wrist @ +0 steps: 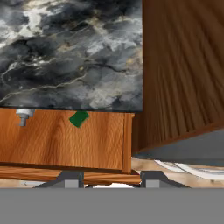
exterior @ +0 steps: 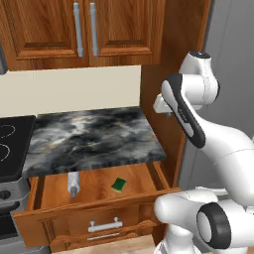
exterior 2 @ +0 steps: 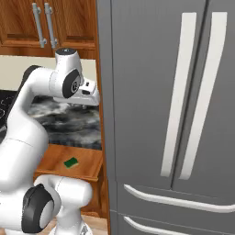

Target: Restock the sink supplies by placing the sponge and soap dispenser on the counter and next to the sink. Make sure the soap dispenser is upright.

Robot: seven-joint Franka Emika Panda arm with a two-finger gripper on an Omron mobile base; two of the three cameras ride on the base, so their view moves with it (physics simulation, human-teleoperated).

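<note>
Tool (wrist: 111, 181) empty above open drawer (exterior: 144, 191), sponge (exterior: 118, 184) well below, unheld

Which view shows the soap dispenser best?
The left base view: the soap dispenser lies on its side in the open drawer, most of its length visible. The hand view catches just its end below the counter edge.
</note>
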